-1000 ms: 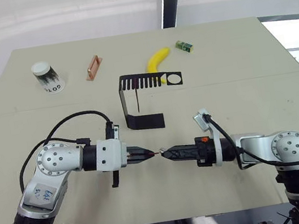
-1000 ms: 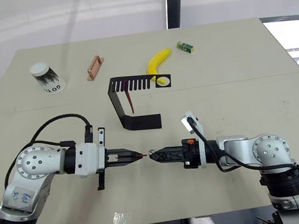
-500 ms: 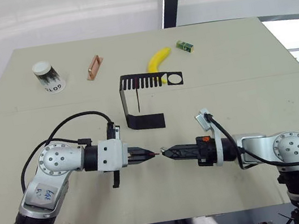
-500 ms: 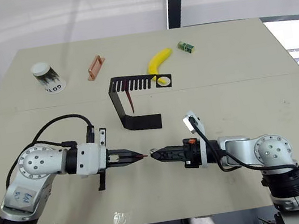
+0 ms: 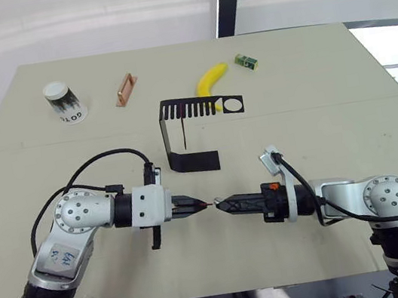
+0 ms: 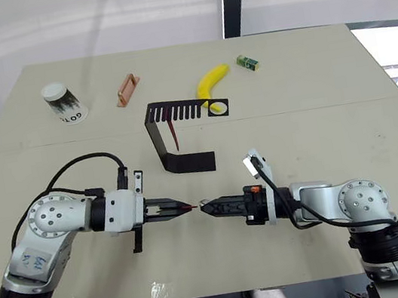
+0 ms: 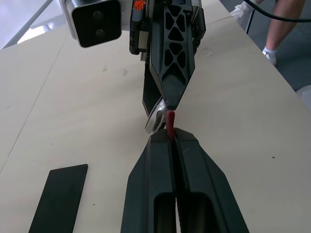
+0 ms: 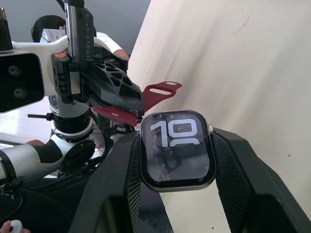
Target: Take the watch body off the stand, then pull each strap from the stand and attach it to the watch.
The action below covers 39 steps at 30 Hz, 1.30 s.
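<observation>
Over the table's front middle my two grippers meet tip to tip. My left gripper [image 5: 199, 205] is shut on one dark red strap [image 7: 170, 123], whose end pokes out past its fingertips. The strap's tail [image 8: 160, 91] trails beside those fingers. My right gripper [image 5: 221, 205] is shut on the watch body [image 8: 177, 148], with its lit screen facing the wrist camera. The strap end touches or nearly touches the watch's edge. The black stand [image 5: 195, 162] is just behind the grippers, and another strap [image 6: 172, 133] hangs from its slotted top arm.
Along the back of the table are an upturned paper cup [image 5: 63, 102], a copper-coloured piece [image 5: 124, 89], a banana [image 5: 210, 80] and a small green box [image 5: 245, 61]. A person's legs [image 7: 286, 29] show past the table's edge.
</observation>
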Motion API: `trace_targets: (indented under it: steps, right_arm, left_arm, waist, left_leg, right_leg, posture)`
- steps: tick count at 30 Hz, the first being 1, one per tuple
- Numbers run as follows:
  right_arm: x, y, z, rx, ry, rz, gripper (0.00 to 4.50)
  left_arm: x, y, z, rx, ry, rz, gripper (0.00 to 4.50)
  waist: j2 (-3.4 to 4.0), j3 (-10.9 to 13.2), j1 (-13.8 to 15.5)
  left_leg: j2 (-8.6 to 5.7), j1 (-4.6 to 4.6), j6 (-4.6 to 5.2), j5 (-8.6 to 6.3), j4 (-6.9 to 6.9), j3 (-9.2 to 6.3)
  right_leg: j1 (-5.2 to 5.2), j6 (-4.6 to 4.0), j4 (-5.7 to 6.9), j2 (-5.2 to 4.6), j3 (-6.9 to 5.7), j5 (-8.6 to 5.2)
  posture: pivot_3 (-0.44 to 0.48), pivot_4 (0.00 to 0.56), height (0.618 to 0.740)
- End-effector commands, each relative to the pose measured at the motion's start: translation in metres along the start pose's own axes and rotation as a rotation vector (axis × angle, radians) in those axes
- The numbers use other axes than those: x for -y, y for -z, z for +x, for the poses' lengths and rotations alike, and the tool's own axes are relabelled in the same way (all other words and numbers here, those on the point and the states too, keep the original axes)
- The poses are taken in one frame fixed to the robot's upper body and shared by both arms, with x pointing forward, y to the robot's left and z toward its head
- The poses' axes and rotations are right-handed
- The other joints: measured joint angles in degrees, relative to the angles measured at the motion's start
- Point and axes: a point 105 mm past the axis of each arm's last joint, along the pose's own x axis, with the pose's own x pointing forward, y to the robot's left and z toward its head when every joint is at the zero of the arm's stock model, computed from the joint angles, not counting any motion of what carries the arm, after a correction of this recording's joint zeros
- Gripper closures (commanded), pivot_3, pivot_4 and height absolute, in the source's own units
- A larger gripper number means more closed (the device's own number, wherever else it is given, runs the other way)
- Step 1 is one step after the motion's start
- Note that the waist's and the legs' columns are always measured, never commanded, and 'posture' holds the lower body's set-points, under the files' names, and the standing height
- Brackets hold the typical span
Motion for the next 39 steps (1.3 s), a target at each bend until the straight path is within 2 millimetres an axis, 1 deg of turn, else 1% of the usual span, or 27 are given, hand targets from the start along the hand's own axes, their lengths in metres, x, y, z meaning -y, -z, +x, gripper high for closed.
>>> trace_targets:
  steps: [1, 7, 14, 22, 35, 39]
  right_arm:
    - [-0.009, -0.001, 0.000, 0.010, -0.030, -0.024, 2.89]
    - [-0.010, 0.000, 0.001, 0.012, -0.033, -0.025, 2.89]
    - [-0.009, 0.001, 0.000, 0.016, -0.030, -0.023, 2.89]
    - [-0.010, 0.006, 0.001, 0.009, -0.035, -0.018, 2.89]
    - [-0.008, 0.005, 0.001, 0.012, -0.025, -0.014, 2.89]
    - [-0.007, 0.005, 0.001, 0.013, -0.022, -0.014, 2.89]
  left_arm:
    - [-0.003, -0.007, 0.001, 0.016, -0.013, 0.042, 4.50]
    - [0.000, -0.004, 0.002, 0.002, 0.000, 0.050, 4.50]
    - [-0.005, -0.004, -0.002, 0.009, -0.033, 0.023, 4.50]
    - [0.000, -0.001, -0.001, -0.003, -0.010, 0.026, 4.50]
    - [0.007, 0.001, -0.002, -0.009, 0.001, 0.011, 4.50]
    - [0.006, 0.004, -0.003, -0.024, -0.010, 0.011, 4.50]
  waist:
    - [0.00, 0.00, 0.00]
    - [0.00, 0.00, 0.01]
    - [0.00, 0.00, 0.02]
    - [0.00, 0.00, 0.01]
    - [0.00, 0.00, 0.00]
    - [0.00, 0.00, 0.02]
  left_leg:
    - [0.00, 0.00, 0.00, 0.00, 0.00, 0.00]
    - [0.00, 0.00, 0.00, 0.00, 0.00, 0.00]
    - [0.01, 0.00, 0.00, 0.00, 0.00, 0.00]
    - [0.01, 0.00, 0.00, 0.00, 0.00, 0.00]
    - [0.01, 0.00, 0.00, 0.00, -0.02, 0.00]
    - [0.01, -0.01, 0.01, 0.00, -0.02, 0.00]
  right_leg:
    - [0.00, 0.00, 0.00, 0.00, 0.00, 0.00]
    - [0.00, 0.00, 0.00, 0.00, 0.00, 0.00]
    - [0.00, 0.00, 0.00, 0.00, 0.00, 0.00]
    - [0.00, 0.00, -0.01, 0.00, -0.01, 0.00]
    - [0.00, 0.00, -0.02, 0.00, 0.00, 0.00]
    - [0.00, 0.00, -0.03, 0.00, -0.01, 0.00]
  posture:
    - [0.000, 0.150, 0.729]
    - [0.000, 0.150, 0.729]
    - [0.000, 0.150, 0.729]
    - [0.000, 0.150, 0.729]
    - [0.000, 0.150, 0.729]
    - [0.000, 0.150, 0.729]
